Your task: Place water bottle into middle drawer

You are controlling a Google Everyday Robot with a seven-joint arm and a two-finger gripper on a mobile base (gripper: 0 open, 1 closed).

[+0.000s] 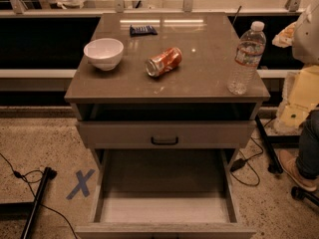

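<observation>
The water bottle [245, 59], clear ribbed plastic with a white cap and a red-and-white label, stands upright on the cabinet top near its front right corner. The middle drawer [164, 208] is pulled out toward me below the cabinet top. Its pale flat floor is bare and its low side walls show. Above it sits a closed grey drawer front with a small black bar handle [164, 140]. My right gripper is open at the right edge of the camera view.
A crushed orange soda can [163, 61] lies on its side mid-top. A white bowl [103, 53] stands at the left and a blue packet [143, 30] at the back. A person's leg and shoe [301, 158] are at the right. Cables and black stand legs [37, 198] lie on the floor.
</observation>
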